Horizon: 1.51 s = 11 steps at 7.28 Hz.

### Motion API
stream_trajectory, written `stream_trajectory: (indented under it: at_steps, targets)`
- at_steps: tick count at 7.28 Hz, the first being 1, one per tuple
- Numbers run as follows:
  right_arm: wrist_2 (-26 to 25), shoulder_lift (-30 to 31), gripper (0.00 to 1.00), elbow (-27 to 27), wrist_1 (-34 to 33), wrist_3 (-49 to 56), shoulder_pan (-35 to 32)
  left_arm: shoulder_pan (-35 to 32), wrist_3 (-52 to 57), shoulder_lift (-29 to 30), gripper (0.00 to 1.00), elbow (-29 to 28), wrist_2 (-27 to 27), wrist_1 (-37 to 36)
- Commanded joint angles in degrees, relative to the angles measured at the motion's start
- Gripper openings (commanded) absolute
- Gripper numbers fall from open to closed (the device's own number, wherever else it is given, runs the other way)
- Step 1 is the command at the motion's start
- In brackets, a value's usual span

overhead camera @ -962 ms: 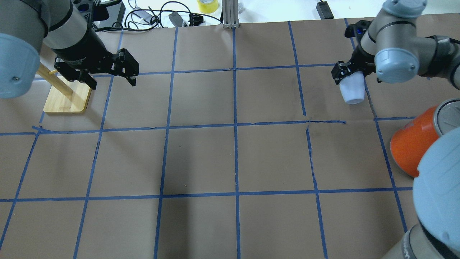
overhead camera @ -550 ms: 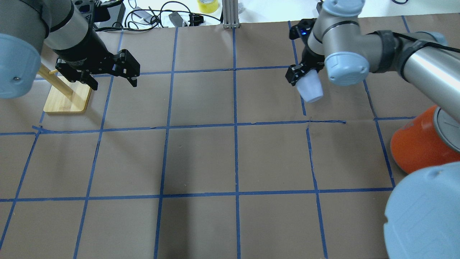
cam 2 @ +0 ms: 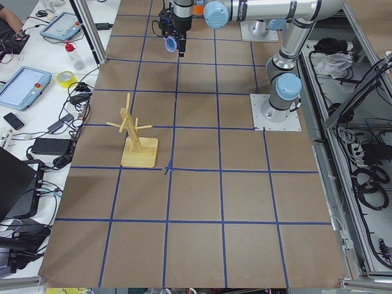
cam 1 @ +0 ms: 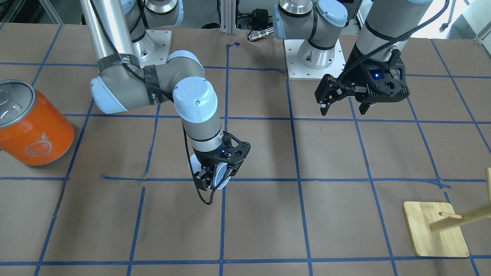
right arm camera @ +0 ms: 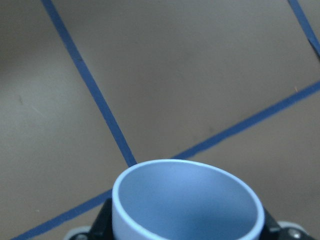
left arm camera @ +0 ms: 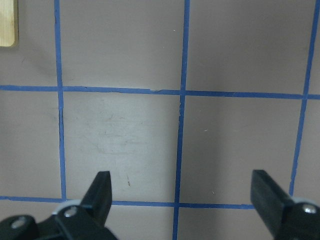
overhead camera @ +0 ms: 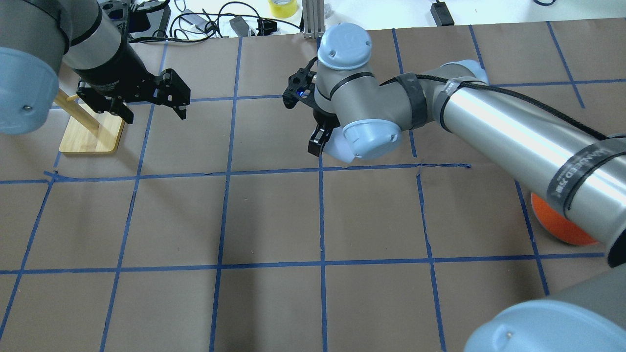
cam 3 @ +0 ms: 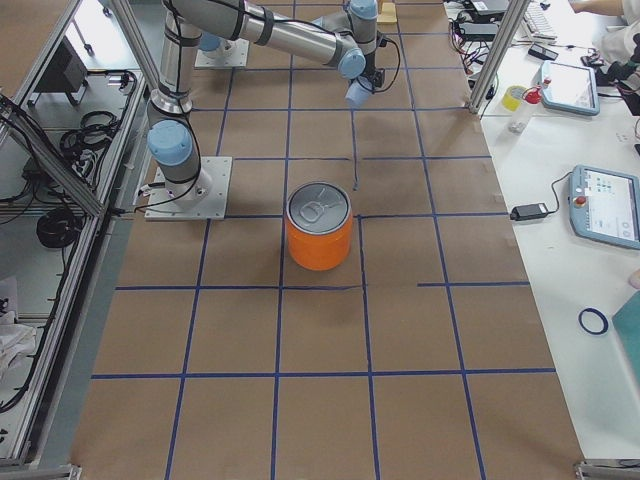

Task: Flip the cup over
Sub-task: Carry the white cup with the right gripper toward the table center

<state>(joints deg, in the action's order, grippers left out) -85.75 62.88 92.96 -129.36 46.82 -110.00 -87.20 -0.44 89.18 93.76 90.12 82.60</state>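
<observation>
The cup (cam 1: 221, 177) is a small pale lavender-blue tumbler. My right gripper (cam 1: 213, 179) is shut on it and holds it above the table near the middle. The cup is tipped on its side, with its open mouth facing away from my base. In the overhead view the cup (overhead camera: 334, 149) is mostly hidden under my right wrist. In the right wrist view its open rim (right arm camera: 187, 200) fills the bottom. It also shows in the exterior left view (cam 2: 169, 44) and the exterior right view (cam 3: 357, 94). My left gripper (overhead camera: 154, 110) is open and empty above the table; its fingers (left arm camera: 101, 187) stand wide apart.
A large orange can (cam 1: 33, 128) with a silver top stands at my far right, also in the exterior right view (cam 3: 319, 228). A wooden peg stand (overhead camera: 93, 134) on a bamboo base is under my left arm. Cables and a tape roll (overhead camera: 282, 7) lie beyond the far edge.
My right arm has swept left across the table with the cup in its gripper, from the right side to the middle. The left arm has stayed where it was.
</observation>
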Motion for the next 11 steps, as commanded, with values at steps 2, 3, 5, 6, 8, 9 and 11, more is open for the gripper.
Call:
stream_trajectory:
  at_steps: [2,3,5,6,8,9,11]
  targets:
    - [0.2,-4.8,0.17,-0.2,-7.3,9.2,-4.4,0.0,0.0,0.0,1.00,0.0,-0.1,-0.1]
    - [0.8,-4.4,0.17,-0.2,-7.1,12.0,-5.0,0.0,-0.2,0.2,1.00,0.0,0.0,-0.1]
    - [0.9,-4.8,0.31,-0.1,-8.4,14.8,-6.0,0.0,-0.2,0.6,1.00,0.0,0.0,-0.1]
    - [1.0,-5.7,0.42,-0.2,-8.7,17.5,-6.2,0.0,-0.2,0.8,1.00,0.0,-0.1,-0.1]
    - [0.6,-6.0,0.54,-0.2,-9.5,19.2,-6.3,0.0,-0.2,0.8,1.00,0.2,0.1,0.0]
    - [0.8,-6.2,0.61,0.2,-9.5,19.5,-6.3,0.0,-0.2,1.0,1.00,0.2,0.1,-0.2]
    - [1.1,-7.2,0.74,-0.1,-9.4,19.3,-6.3,0.0,-0.3,1.2,1.00,0.5,0.1,-0.2]
